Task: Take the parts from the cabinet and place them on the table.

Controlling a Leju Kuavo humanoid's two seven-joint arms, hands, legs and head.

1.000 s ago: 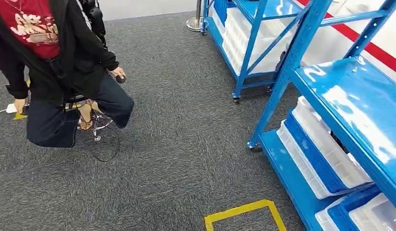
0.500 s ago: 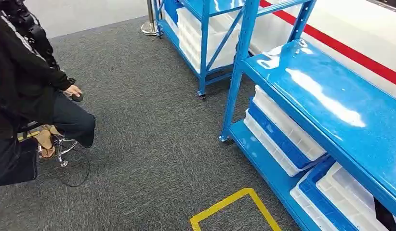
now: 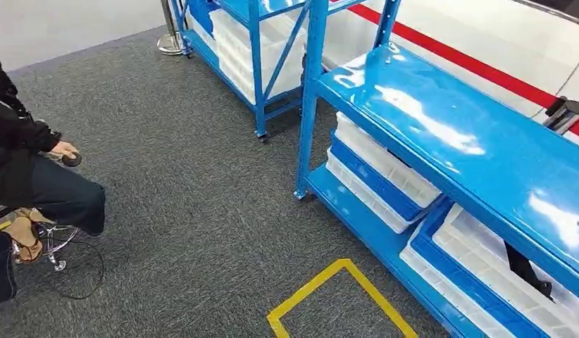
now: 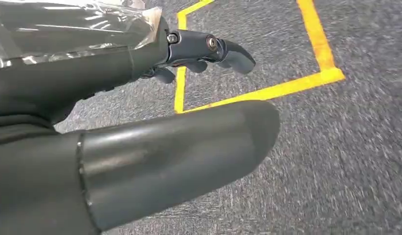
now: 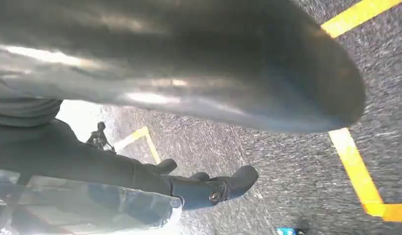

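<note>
Shelving: two blue metal racks were recorded in the head view. The nearer rack (image 3: 441, 134) stood to the right, with a glossy blue upper shelf and a lower shelf close to the floor. The farther rack (image 3: 255, 42) stood behind it, on small casters.

Bins: on the nearer rack's lower shelf, two stacks of white and blue plastic bins were counted. One stack (image 3: 378, 176) lay toward the rack's corner post; the other (image 3: 484, 274) lay nearer the camera, partly under the upper shelf. White bins (image 3: 262, 53) were also stored in the farther rack; their number could not be told. The parts themselves could not be made out inside any bin.

Floor: dark grey carpet (image 3: 195, 211) was noted, with one square outline of yellow tape (image 3: 322, 292) laid just beside the nearer rack's base. One chrome post base (image 3: 170, 44) stood at the end of the farther rack.

Person: one seated person (image 3: 33, 190) in dark clothing was seen at the left edge, a small dark object held in one hand (image 3: 65, 151).

Hands: the left hand (image 4: 140, 98) was seen hanging above the carpet and the tape outline, thumb and fingers (image 4: 228, 49) spread, nothing held. The right hand (image 5: 189, 122) was likewise seen above carpet and tape, fingers (image 5: 218, 188) apart from the thumb, nothing held.

Wall: one red stripe (image 3: 470, 67) was noted along the white surface behind the racks.
</note>
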